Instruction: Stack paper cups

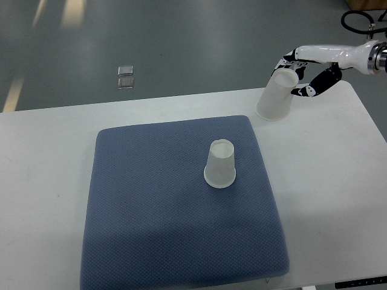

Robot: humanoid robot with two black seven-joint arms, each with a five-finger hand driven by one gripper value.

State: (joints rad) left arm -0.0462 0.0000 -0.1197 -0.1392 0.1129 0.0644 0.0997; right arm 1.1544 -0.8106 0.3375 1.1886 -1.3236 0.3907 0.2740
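Observation:
One translucent paper cup [220,164] stands upside down on the blue mat [151,199], right of its middle. A second cup [277,96], also upside down and tilted, is held above the white table near the far right edge, off the mat. My right hand [300,72] comes in from the right edge and its white and black fingers wrap the top of that tilted cup. The left arm does not show.
The white table [338,181] runs around the mat, with bare surface on the right. The far table edge lies just behind the tilted cup. Two small square plates [126,77] lie on the grey floor beyond.

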